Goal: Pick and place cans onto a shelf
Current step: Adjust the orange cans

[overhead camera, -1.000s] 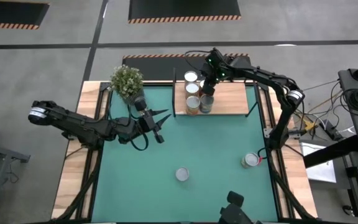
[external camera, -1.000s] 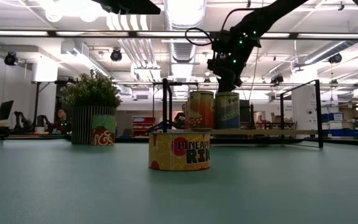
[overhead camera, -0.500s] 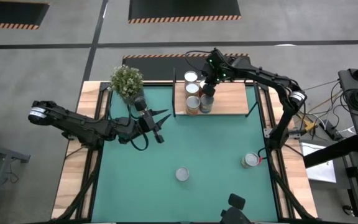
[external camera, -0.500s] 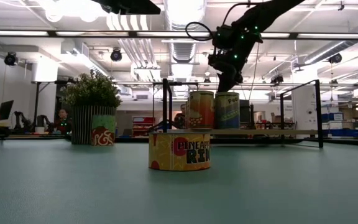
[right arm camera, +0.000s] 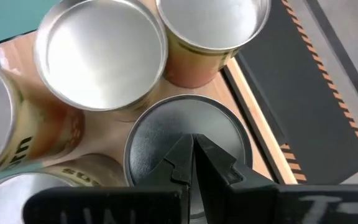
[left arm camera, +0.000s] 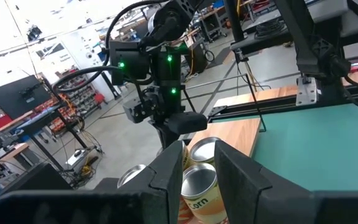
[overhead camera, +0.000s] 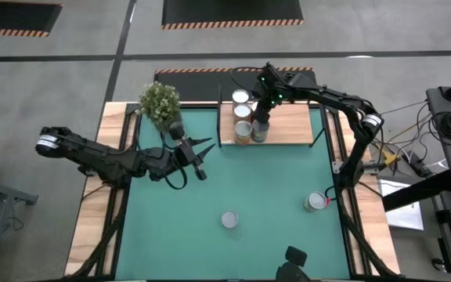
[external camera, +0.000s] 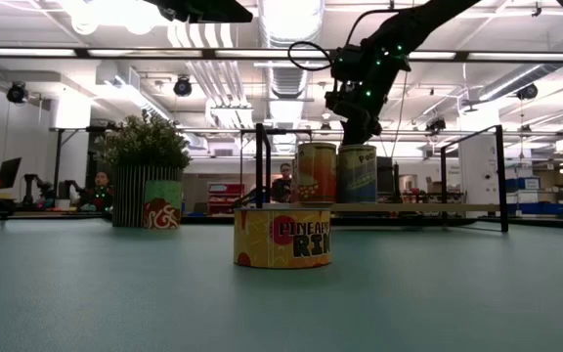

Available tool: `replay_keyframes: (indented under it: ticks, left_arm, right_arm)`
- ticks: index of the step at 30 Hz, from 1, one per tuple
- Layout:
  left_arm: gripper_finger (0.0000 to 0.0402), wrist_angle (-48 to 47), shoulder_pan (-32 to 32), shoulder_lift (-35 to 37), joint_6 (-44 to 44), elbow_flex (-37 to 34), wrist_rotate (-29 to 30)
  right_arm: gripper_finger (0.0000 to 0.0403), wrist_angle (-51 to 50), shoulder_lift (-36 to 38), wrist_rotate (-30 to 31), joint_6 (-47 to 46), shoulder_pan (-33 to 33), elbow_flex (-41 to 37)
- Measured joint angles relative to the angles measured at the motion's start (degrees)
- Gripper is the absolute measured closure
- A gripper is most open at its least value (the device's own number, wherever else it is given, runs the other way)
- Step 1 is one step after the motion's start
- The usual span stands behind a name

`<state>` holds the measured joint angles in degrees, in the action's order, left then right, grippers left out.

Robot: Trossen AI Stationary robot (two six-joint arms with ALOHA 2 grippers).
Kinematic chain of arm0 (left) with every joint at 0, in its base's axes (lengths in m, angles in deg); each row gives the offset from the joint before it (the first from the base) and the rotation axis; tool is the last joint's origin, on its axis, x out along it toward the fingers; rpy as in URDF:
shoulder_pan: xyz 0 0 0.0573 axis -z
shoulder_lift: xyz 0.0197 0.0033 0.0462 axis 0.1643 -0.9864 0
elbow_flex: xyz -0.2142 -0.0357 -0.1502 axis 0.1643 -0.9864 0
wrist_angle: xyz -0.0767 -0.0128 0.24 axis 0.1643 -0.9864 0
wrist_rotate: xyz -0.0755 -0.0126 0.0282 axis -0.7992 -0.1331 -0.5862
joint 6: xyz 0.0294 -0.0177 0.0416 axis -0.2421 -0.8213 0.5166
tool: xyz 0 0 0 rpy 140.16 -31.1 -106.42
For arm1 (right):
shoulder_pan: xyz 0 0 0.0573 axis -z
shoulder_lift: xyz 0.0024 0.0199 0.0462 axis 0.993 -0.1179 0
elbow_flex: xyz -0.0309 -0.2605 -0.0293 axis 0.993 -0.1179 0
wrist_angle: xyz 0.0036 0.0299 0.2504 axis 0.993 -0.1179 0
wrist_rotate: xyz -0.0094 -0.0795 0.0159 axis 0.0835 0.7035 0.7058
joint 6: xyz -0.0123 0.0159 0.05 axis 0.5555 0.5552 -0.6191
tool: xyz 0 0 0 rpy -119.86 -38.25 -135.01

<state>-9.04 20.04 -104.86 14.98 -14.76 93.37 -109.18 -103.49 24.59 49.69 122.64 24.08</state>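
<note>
Cans on shelf, R gripper above.

Dark jointed arms, green lights

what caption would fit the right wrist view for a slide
Shut right end effector poised directly over a can among other cans packed together on the wooden shelf.

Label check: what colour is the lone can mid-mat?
Yellow-orange with dark red lettering, can, clearest in the low view.
</note>
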Motion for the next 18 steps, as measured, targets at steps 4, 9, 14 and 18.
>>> replay_keyframes:
  ticks: [4, 9, 14, 18]
  left_arm:
    - [0.0327, 0.04, 0.13, 0.0, 0.0, 0.0, -0.02]
    - [0.0327, 0.07, 0.13, 0.0, 0.0, 0.0, -0.02]
    - [0.0327, 0.08, 0.13, 0.0, 0.0, 0.04, -0.03]
    - [0.0327, 0.09, 0.13, 0.0, 0.0, 0.07, -0.04]
  right_arm:
    - [0.0394, -1.14, 0.37, -0.04, -0.09, -0.71, 0.0]
    - [0.0394, -1.26, 0.65, -0.01, -0.35, -1.61, -0.04]
    - [0.0394, -1.23, 0.89, 0.0, -0.59, -1.7, -0.04]
    - [0.0394, -1.26, 1.13, 1.8, -0.57, -1.67, 0.15]
